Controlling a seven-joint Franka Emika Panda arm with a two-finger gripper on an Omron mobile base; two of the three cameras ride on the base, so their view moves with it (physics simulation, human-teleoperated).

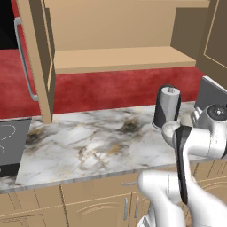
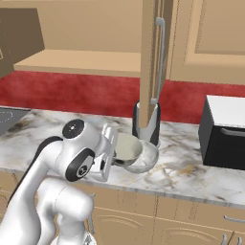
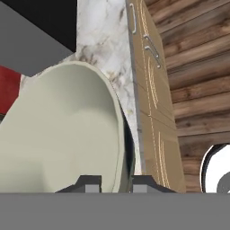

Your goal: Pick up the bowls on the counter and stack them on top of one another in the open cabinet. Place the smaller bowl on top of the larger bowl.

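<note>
Two bowls are low and right of centre in the right base view: the smaller bowl (image 2: 125, 146), cream inside, hangs from the gripper above the larger bowl (image 2: 146, 160) on the counter (image 2: 191, 177), just in front of the black-and-silver cylindrical appliance (image 2: 154, 125).

Gripper (image 3: 114, 182): fingers nearly together, pinching the thin rim of the smaller bowl (image 3: 67, 130); one tip inside the wall, one outside, seen at 6 o'clock in the hand view. Whether the bowl is clear of the larger one I cannot tell.

Pose: forearm slopes up toward the wrist, wrist rolled so the hand points sideways toward 3 o'clock in the right base view, elbow tucked close over the counter edge.

Step judged in hand: lowering the smaller bowl into the larger one.

Notes for doing it well:
- Rim pinch is off-centre, so the bowl will tend to droop; lower slowly and keep it level.
- Centre over the larger bowl, then lower straight down into it.
- Mind the open cabinet door (image 2: 154, 57) hanging at 12 o'clock above.
- Cabinet shelf (image 1: 124, 58) awaits; the smaller bowl must go into the larger one first.
</note>
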